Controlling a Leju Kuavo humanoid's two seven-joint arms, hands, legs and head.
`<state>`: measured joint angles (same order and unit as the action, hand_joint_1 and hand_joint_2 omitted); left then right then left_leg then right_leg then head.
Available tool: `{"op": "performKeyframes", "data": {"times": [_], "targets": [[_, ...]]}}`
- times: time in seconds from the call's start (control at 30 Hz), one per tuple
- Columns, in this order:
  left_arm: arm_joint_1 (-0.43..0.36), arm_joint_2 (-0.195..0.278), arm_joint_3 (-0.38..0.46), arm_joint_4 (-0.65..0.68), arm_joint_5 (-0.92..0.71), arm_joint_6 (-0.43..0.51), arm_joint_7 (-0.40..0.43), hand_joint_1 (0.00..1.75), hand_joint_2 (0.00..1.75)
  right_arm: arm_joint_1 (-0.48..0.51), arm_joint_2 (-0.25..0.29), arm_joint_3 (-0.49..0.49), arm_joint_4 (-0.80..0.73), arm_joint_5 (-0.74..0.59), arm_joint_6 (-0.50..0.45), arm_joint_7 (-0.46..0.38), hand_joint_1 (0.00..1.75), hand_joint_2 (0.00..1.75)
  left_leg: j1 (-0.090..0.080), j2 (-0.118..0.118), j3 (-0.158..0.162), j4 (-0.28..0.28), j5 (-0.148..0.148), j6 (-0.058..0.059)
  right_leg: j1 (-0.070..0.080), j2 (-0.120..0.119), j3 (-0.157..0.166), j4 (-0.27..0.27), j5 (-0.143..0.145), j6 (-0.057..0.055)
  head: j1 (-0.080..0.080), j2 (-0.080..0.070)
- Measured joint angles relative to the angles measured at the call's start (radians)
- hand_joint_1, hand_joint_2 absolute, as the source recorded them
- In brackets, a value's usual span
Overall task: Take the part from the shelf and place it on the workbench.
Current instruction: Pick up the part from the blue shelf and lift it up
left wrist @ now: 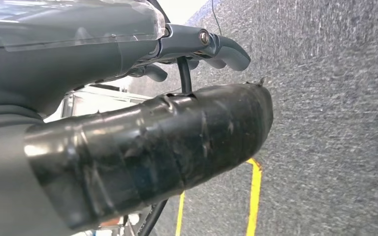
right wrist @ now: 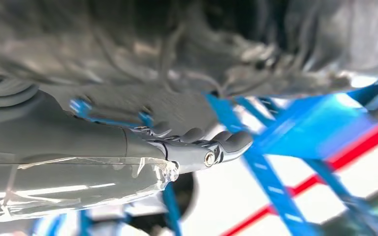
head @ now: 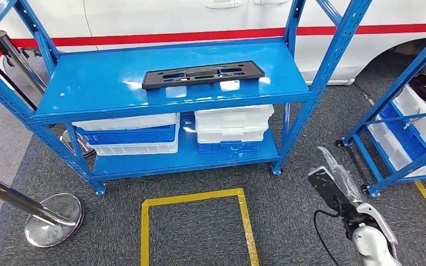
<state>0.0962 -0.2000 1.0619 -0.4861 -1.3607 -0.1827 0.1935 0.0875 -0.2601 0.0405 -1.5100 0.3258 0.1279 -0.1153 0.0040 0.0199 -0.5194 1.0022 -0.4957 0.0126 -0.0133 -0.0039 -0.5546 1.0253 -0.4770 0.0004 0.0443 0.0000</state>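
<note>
Currently, step in hand: the approach, judged from both hands being well apart from the part; nothing is lifted yet
Stanchion: a chrome post with a round base (head: pixel 54 219) stands on the grey carpet at far left, clear of the shelf's leg
Left hand: in the left wrist view the left hand (left wrist: pixel 128 93) hangs over the carpet, a tape-wrapped thumb and dark fingers (left wrist: pixel 229 51) stretched out, holding nothing
Floor mark: a yellow taped rectangle (head: pixel 144 233) lies on the carpet in front of the shelf
Shelf: a blue steel shelf (head: pixel 89 83) with a flat top deck; white and blue bins (head: pixel 233 124) are stacked on its lower level
Part: a flat black plate with cut-out slots (head: pixel 202 74) lies on the top deck, toward the middle, nothing touching it
Right hand: the right hand (head: pixel 333 180) is raised low at right, plastic-wrapped, near the shelf's right post but short of the deck; in the blurred right wrist view its fingers (right wrist: pixel 226 142) lie extended with nothing between them
Second rack: another blue rack (head: pixel 405 127) with bins stands at far right
Workbench: cannot be made out
Next move calls for: likely raising a hand to deck height, reaching in over the front edge and closing on the plate's thin rim
</note>
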Motion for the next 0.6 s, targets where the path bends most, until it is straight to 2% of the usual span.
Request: {"op": "performKeyframes", "data": {"times": [0.3,0.6], "targets": [[-0.001,-0.035,0.066,-0.044,-0.077,-0.077,-0.019,0.0,0.0,-0.152,-0.068,0.207,-0.029,0.173,-0.036,-0.003,0.0,0.0,0.0,0.0,0.0,0.001,0.001,0.001,0.0,0.0,0.0,0.0,0.0,0.0,0.0,0.0],[-0.001,-0.083,0.12,-0.103,-0.14,-0.16,-0.039,0.0,0.0,-0.319,-0.113,0.417,-0.031,0.335,-0.069,-0.003,0.0,0.0,0.0,-0.001,0.0,0.001,0.001,0.001,0.0,0.0,0.0,0.0,0.0,0.001,0.0,0.0]]}}
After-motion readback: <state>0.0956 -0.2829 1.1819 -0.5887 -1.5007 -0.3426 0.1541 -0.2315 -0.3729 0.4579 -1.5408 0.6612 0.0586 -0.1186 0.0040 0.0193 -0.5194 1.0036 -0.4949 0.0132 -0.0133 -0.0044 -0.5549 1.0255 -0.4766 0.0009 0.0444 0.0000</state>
